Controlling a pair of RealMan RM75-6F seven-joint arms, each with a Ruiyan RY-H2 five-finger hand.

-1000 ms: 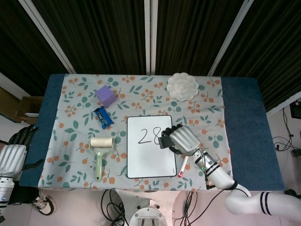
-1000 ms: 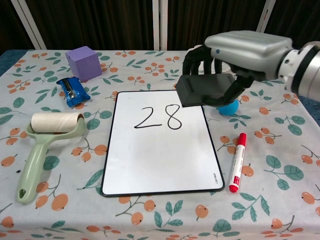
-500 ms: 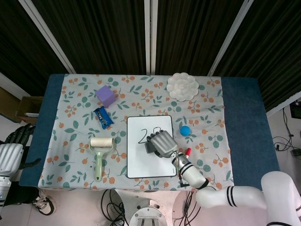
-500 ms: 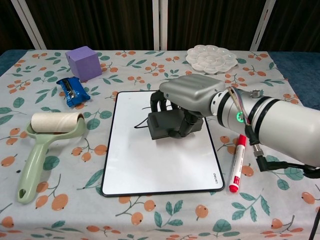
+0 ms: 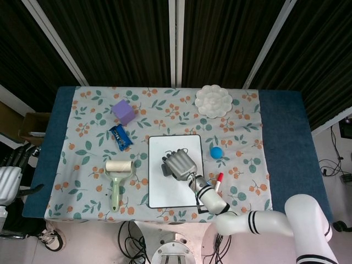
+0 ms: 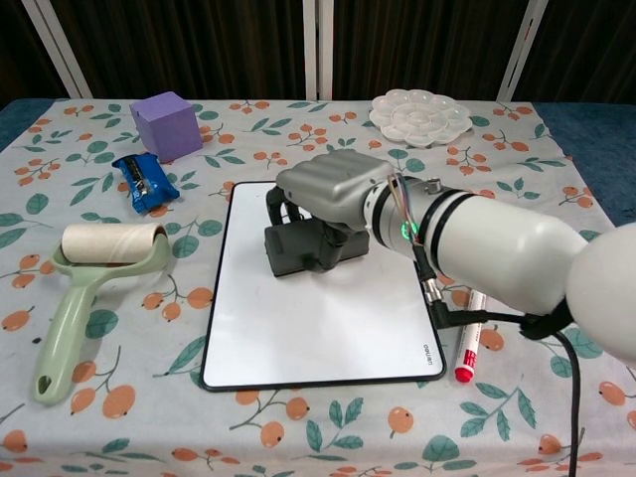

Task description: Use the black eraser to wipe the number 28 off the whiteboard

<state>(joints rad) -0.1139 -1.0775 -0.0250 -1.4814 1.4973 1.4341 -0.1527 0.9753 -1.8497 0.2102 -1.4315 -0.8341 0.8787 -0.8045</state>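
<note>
**Right hand presses eraser on whiteboard, no digits showing**

Now, head view: right hand (image 5: pixel 180 163) sits palm-down on the whiteboard (image 5: pixel 176 193), fingers curled around the black eraser (image 5: pixel 165 170), which peeks out at the hand's left edge. Board surface around the hand looks blank; anything under the hand is hidden. Blue ball (image 5: pixel 216 152) lies just right of the hand, off the board. Red marker (image 5: pixel 218 180) lies to the hand's lower right, beside the forearm. White palette dish (image 5: pixel 213 101) is well beyond the hand toward the far table edge. Lint roller (image 5: pixel 117 179) is left of the hand, off the board. Blue wrapped packet (image 5: pixel 120 136) and purple cube (image 5: pixel 123 111) are farther left and beyond. Left hand (image 5: pixel 11 175) is at the frame's left edge, off the table, well apart from everything; fingers look stretched out, holding nothing that shows, but too small to tell.

Chest view: right hand (image 6: pixel 333 197) grips the black eraser (image 6: pixel 303 248) from above, eraser flat against the whiteboard (image 6: pixel 318 328) in its upper middle. No writing visible on the bare board. Marker (image 6: pixel 467 343) lies under the forearm, just off the board's right edge. Palette dish (image 6: pixel 420 116) is behind the hand. Lint roller (image 6: pixel 89 288), packet (image 6: pixel 145 181) and cube (image 6: pixel 167 125) are left of the hand. Left hand not shown here.
</note>
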